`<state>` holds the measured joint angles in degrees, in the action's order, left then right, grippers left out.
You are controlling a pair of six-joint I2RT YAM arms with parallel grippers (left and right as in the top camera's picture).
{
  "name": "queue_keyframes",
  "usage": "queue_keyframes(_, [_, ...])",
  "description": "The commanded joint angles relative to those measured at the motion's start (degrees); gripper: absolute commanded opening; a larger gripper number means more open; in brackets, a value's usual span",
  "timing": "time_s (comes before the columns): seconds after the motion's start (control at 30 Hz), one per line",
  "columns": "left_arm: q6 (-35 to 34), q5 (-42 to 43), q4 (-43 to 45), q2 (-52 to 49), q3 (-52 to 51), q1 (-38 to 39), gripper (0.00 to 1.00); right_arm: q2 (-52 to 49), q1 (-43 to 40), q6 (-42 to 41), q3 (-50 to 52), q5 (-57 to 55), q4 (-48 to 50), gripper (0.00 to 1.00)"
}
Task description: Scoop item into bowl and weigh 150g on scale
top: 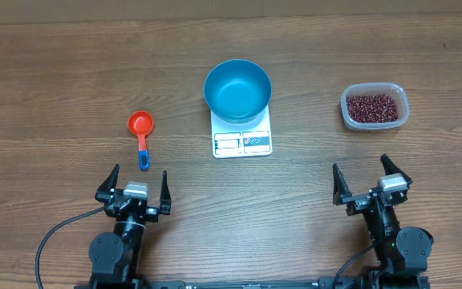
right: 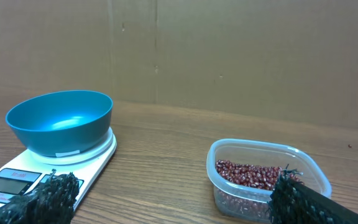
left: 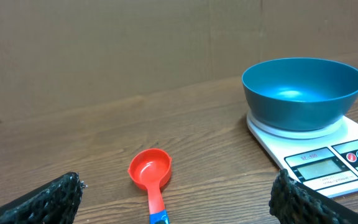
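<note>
The blue bowl (top: 237,90) sits empty on the white scale (top: 242,141) at the table's middle back; both show in the left wrist view, bowl (left: 302,92) on scale (left: 328,163), and in the right wrist view, bowl (right: 59,121) on scale (right: 17,180). Dark red beans (top: 372,105) fill a clear tub (top: 374,124) at the back right, beans (right: 257,174) close ahead of the right wrist. A red scoop with a blue handle end (top: 141,132) lies left of the scale, scoop (left: 150,171). My left gripper (top: 137,183) and right gripper (top: 366,178) stand open and empty near the front edge.
The wooden table (top: 54,80) stretches bare between the scoop, scale and tub. A brown cardboard wall (left: 135,43) stands behind the table. Cables (top: 54,237) trail from both arm bases at the front.
</note>
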<state>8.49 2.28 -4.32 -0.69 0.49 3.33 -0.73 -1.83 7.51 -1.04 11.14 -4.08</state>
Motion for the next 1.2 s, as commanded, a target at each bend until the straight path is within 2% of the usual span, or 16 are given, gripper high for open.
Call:
queue_keyframes(0.0, [-0.8,-0.3,-0.1,0.4,-0.2,-0.2,0.99,0.6,0.2,0.1,0.6,-0.6,0.2,1.0])
queue_keyframes(0.23, [-0.9,-0.3,-0.1,0.4,-0.2,-0.2,0.99,0.6,0.2,0.1,0.6,-0.6,0.2,1.0])
queue_keyframes(0.6, [-5.0,0.5,-0.4,0.4,0.1,-0.2,0.99,0.6,0.2,0.1,0.6,-0.6,0.2,1.0])
queue_keyframes(0.73, [-5.6,3.1,-2.1,0.4,1.9,-0.2,0.99,0.6,0.2,0.1,0.6,-0.6,0.2,1.0])
queue_keyframes(1.03, [-4.2,2.4,-16.7,0.4,11.6,-0.2,0.99,0.6,0.2,0.1,0.6,-0.6,0.2,1.0])
queue_keyframes(1.17, [-4.3,0.7,-20.6,0.4,14.6,-0.2,1.0,0.6,0.2,0.1,0.6,-0.6,0.2,1.0])
